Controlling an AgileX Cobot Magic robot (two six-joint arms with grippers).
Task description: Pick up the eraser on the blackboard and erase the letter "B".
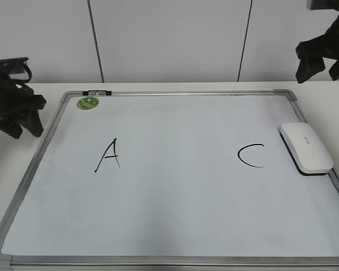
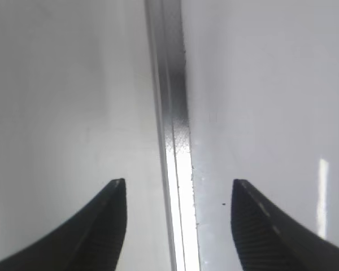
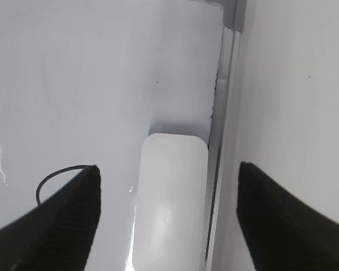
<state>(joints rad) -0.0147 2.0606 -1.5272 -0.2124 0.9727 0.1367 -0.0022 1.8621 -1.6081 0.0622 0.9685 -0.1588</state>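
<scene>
White eraser flat on whiteboard, seemingly beside frame.

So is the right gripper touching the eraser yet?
Apart. In the right wrist view the open right gripper hangs above the eraser; the exterior view shows it well clear.

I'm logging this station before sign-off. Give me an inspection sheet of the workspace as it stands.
Surface: white table, bare where visible.
Job's things: whiteboard flat; eraser lies near its right edge, beside letter C; letter A on the left; no B between them.
Clutter: green magnet at top-left corner.
Grippers: left gripper open over the board's frame; right gripper open above the eraser; both empty.
Cables: nothing seen.
Surroundings: pale panelled wall.
</scene>
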